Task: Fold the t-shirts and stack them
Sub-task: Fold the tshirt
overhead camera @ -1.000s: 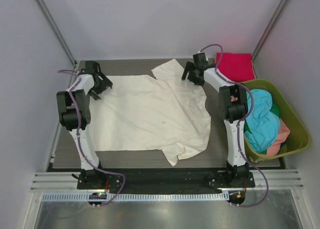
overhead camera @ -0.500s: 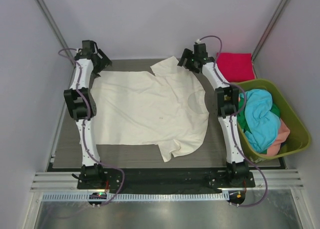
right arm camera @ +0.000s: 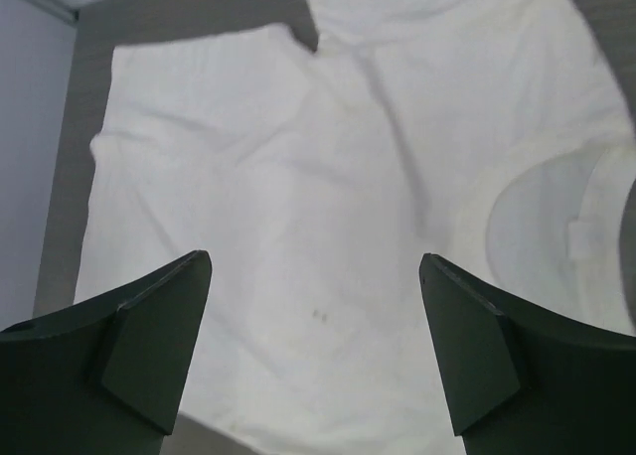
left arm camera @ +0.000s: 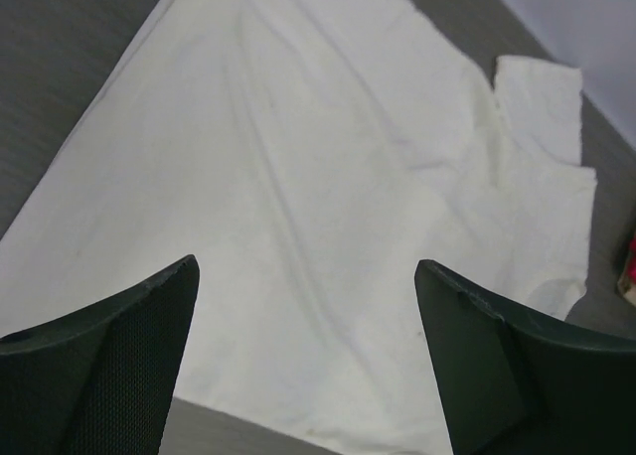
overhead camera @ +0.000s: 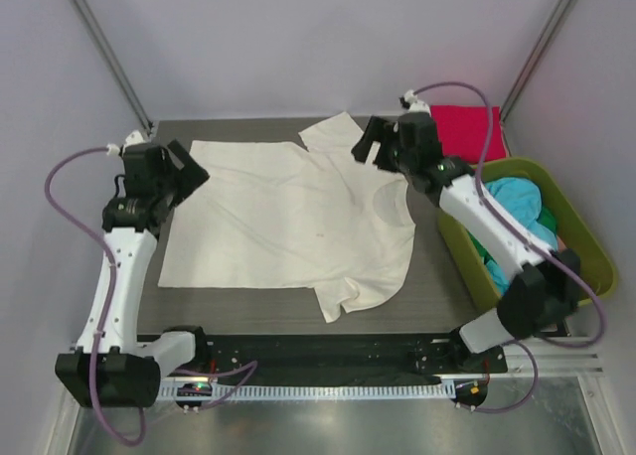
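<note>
**Left jaws.** Released. In the left wrist view both fingers (left arm camera: 104, 361) stand wide apart with nothing between them. In the top view my left arm (overhead camera: 119, 266) holds these jaws over the left part of the desk (overhead camera: 427, 286), at the hem end of the cream-white t-shirt (overhead camera: 288, 217). They do not touch the fabric.

**Right jaws.** Released. In the right wrist view both fingers (right arm camera: 114, 351) are spread, with only the shirt showing in the gap. My right arm (overhead camera: 497, 227) crosses over the olive-green basket (overhead camera: 591, 251). It holds these jaws near the far sleeve (overhead camera: 333, 135), beside the collar end.

**Cream-white t-shirt.** It lies spread flat across the middle of the desk.
- The hem is at the left and the collar (overhead camera: 396, 202) at the right.
- One sleeve points to the far edge and the other sleeve (overhead camera: 348, 296) to the near edge.
- Shallow creases run across the body.

**Other t-shirts.**
- The magenta-red t-shirt (overhead camera: 467, 132) rests flat on the far right corner of the desk, just behind the basket.
- The turquoise t-shirt (overhead camera: 522, 207) lies bunched inside the basket, partly hidden by my right arm.
</note>
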`<state>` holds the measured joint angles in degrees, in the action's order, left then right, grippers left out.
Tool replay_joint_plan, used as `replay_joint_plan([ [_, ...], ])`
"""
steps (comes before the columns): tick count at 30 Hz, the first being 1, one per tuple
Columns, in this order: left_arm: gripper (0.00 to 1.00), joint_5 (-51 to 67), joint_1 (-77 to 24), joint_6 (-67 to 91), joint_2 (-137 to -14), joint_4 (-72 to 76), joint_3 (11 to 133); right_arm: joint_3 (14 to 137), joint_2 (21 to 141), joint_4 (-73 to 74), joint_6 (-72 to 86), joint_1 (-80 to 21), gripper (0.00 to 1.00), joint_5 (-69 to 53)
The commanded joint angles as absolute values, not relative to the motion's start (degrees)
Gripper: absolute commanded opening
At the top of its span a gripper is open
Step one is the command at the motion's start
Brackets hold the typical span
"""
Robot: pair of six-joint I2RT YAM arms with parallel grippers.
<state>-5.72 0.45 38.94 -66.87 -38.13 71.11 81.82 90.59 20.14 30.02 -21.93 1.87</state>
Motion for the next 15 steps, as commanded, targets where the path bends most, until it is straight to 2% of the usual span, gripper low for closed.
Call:
replay_joint_plan([
  [1,0.9,-7.4,0.5,40.3,-63.0,-39.5,60.5,62.2,78.3,20.0,35.3,-32.4,0.92,12.4],
  [7,0.89,-1.9,0.5,44.0,-46.2,-40.6,45.1,45.6,66.9,25.6,50.5,-51.5,0.87,20.3],
  [11,0.9,-0.5,-1.1,45.5,-39.8,-42.7,42.3,38.6,61.7,26.0,61.1,-65.0,0.81,23.8],
  [15,0.88,-1.1,-1.3,46.2,-37.7,-44.0,42.6,36.4,63.4,26.9,66.7,-72.6,0.76,25.6],
])
